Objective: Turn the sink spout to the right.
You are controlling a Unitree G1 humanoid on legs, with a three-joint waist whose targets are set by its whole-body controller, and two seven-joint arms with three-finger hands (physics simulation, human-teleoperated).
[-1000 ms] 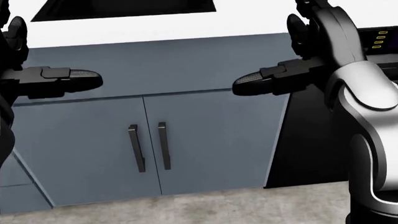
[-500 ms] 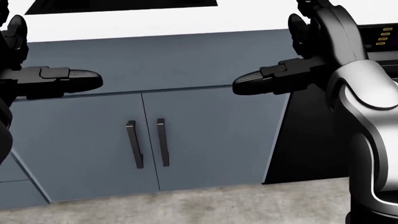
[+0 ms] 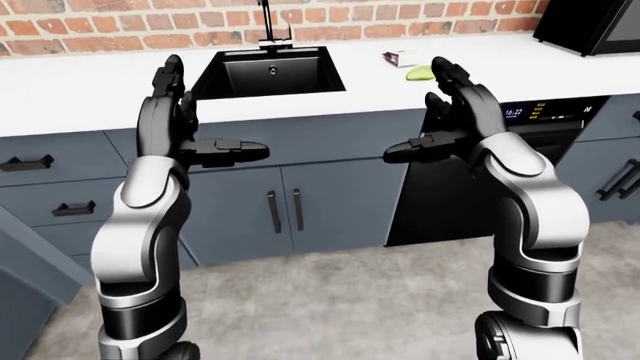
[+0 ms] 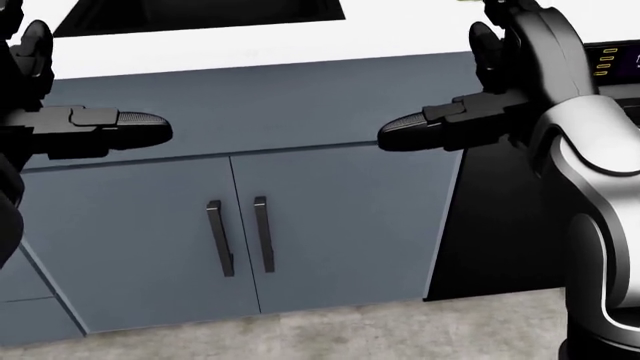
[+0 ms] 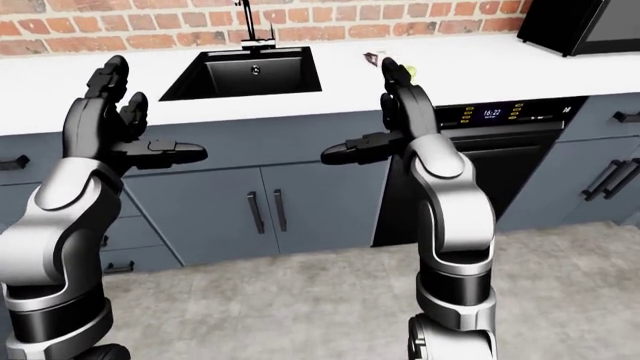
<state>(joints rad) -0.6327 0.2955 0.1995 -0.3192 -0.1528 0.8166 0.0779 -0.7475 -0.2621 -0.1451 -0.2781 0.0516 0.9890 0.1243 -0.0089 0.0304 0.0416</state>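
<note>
The black sink [image 3: 268, 71] is set in the white counter [image 3: 90, 86], with its thin black spout [image 3: 266, 22] standing upright against the brick wall at the top of the left-eye view. My left hand [image 3: 205, 120] and right hand [image 3: 420, 120] are both raised and open, fingers up and thumbs pointing inward. They are held before the cabinet fronts, below and short of the sink, touching nothing. In the head view the sink shows only its lower edge [image 4: 200, 15], and the two thumbs [image 4: 130, 124] show.
Grey cabinet doors with two black handles [image 4: 240, 236] lie below the sink. A black oven with a lit display [image 3: 540, 112] is to the right, with a microwave [image 3: 590, 26] above. A small white box [image 3: 400, 57] and a green item [image 3: 420, 73] lie on the counter.
The head view bobbed slightly up and back down, so the camera moved. Both hands keep the same open pose.
</note>
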